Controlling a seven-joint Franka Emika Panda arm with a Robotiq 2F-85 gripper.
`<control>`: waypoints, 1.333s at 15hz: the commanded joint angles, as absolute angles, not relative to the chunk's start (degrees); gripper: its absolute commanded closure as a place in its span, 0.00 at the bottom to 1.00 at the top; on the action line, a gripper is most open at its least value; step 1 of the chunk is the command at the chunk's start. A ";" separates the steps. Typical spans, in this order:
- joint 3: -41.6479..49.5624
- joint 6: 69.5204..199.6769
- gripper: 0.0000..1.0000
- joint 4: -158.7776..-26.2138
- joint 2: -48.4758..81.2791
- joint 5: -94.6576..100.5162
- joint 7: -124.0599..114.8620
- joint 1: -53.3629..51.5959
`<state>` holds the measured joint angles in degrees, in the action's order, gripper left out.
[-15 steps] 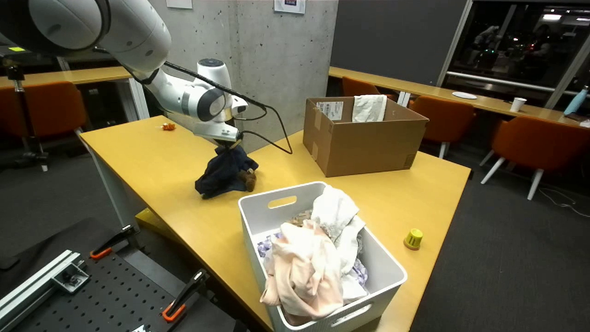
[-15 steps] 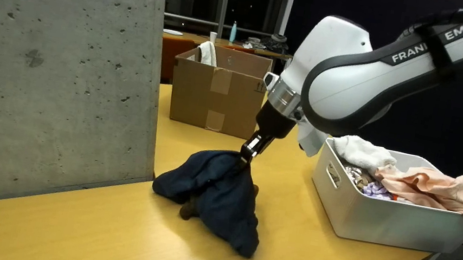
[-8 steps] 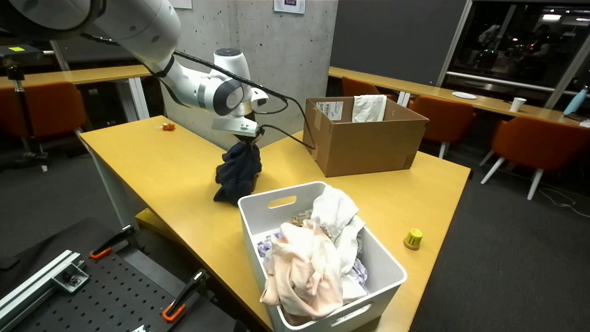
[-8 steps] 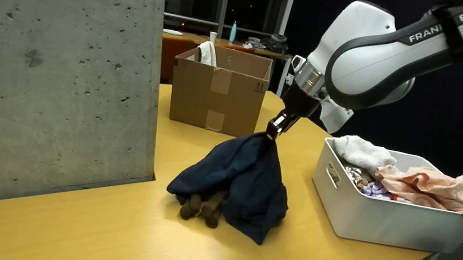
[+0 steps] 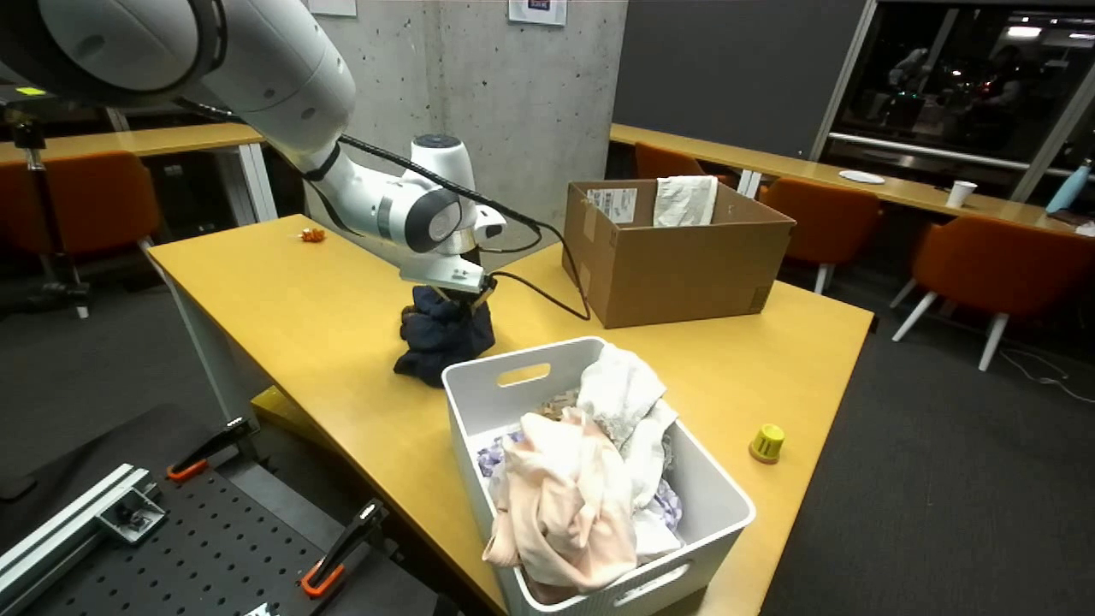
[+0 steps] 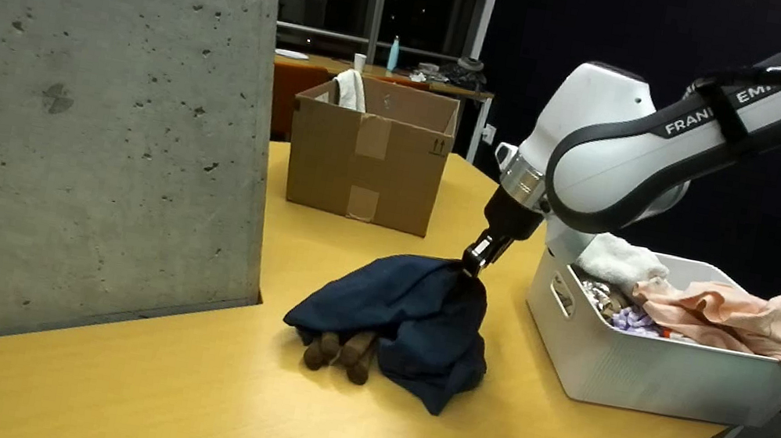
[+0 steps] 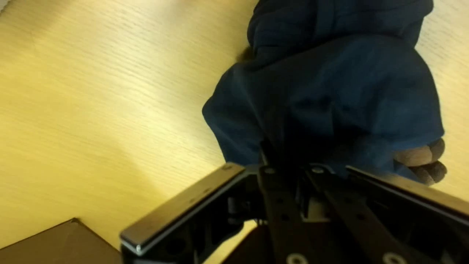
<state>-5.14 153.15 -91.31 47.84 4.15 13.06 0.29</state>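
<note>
Tool — tips indistinct against navy cloth

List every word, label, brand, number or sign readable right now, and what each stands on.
"FRAN": robot arm, then cut off by a black strap.
"EM": same arm, past the strap, rest hidden.
Two upward arrows, no words: cardboard box.
Too small or blurred to read: the box's white label and corner print; wall notice; marks on the yellow cup.
</note>
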 commanded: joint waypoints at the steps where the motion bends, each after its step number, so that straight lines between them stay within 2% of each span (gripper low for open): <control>1: -4.05 153.37 0.57 -91.28 47.04 4.79 11.89 -0.57; 6: -4.57 153.18 0.19 -94.07 42.18 5.04 11.04 -2.43; 9: -6.14 152.63 0.01 -93.88 41.14 4.83 11.32 -4.37; 20: -9.89 145.53 0.00 -81.62 53.28 5.65 16.27 -9.90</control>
<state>-9.85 149.35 -88.10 48.79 4.37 15.03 -9.15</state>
